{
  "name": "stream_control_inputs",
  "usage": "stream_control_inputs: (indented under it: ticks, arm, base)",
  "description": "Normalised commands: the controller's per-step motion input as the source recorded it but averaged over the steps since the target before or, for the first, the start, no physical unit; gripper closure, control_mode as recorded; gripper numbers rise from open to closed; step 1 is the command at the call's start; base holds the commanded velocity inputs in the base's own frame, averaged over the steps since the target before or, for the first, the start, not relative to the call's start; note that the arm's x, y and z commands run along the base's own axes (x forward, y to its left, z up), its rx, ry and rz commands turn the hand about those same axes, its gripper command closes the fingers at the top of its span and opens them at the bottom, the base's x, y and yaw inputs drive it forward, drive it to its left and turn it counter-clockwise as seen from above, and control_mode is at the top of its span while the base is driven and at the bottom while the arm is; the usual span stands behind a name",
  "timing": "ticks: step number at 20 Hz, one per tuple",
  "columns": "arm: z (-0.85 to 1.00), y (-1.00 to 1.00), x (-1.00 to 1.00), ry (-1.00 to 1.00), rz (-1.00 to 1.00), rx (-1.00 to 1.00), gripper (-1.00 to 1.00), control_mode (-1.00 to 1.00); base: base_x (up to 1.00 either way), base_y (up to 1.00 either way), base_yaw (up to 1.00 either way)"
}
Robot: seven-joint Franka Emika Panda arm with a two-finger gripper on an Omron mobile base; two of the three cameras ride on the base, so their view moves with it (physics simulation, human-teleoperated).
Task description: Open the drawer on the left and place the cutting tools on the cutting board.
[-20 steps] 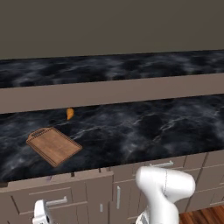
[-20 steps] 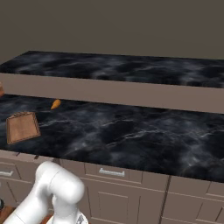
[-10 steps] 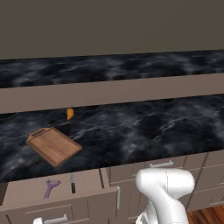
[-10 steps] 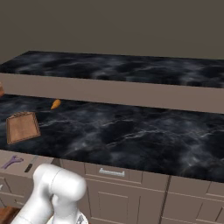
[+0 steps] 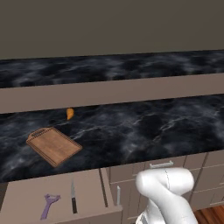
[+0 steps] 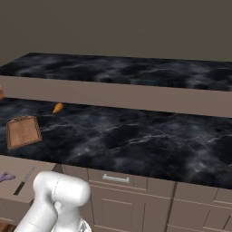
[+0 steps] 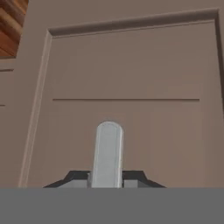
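Note:
The wide taupe drawer (image 5: 26, 195) stands pulled out below the counter at the lower left, and its floor (image 6: 12, 168) shows from the right base view too. Inside it lie a purple Y-shaped peeler (image 5: 49, 205) (image 6: 6, 176) and a small black-handled knife (image 5: 73, 197) (image 6: 24, 180), side by side. The reddish-brown cutting board (image 5: 54, 145) (image 6: 22, 131) rests flat on the dark marble counter above the drawer, with nothing on it. In the hand view my gripper (image 7: 107, 178) is shut on the drawer's silver bar handle (image 7: 107, 151), facing a taupe panel front (image 7: 131, 65).
A small orange object (image 5: 69, 113) (image 6: 57, 108) lies on the counter behind the board. A narrower drawer with a silver handle (image 5: 161, 165) (image 6: 115, 178) sits to the right, above a cabinet door with a vertical handle (image 5: 118, 195). My white arm (image 5: 168, 192) rises before the cabinets.
The drawer has slid out from nearly shut to wide open, uncovering the peeler and the knife. My gripper has stayed shut on its handle and moved back with it.

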Motion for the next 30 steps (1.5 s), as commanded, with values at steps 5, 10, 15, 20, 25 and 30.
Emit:
stream_control_inputs:
  ticks: [5,10,15,20,25,30]
  arm:
    - [0.05,0.33,-0.92,0.2,0.01,0.01,1.0,-1.0]
    - [0.03,0.23,-0.17,0.34,0.0,0.0,-1.0,-1.0]
    - [0.23,0.0,0.0,0.56,0.0,0.1,-1.0,-1.0]
    - [0.44,0.0,-0.11,0.63,0.03,0.18,-1.0,-1.0]
    - [0.62,0.0,-0.51,0.55,0.04,0.21,-1.0,-1.0]
    - [0.76,0.0,-0.94,0.42,0.06,0.2,-1.0,-1.0]
  base:
    - [0.0,0.0,0.0]
    - [0.0,0.0,0.0]
    - [0.0,0.0,0.0]
    - [0.0,0.0,0.0]
    - [0.0,0.0,0.0]
    - [0.0,0.0,0.0]
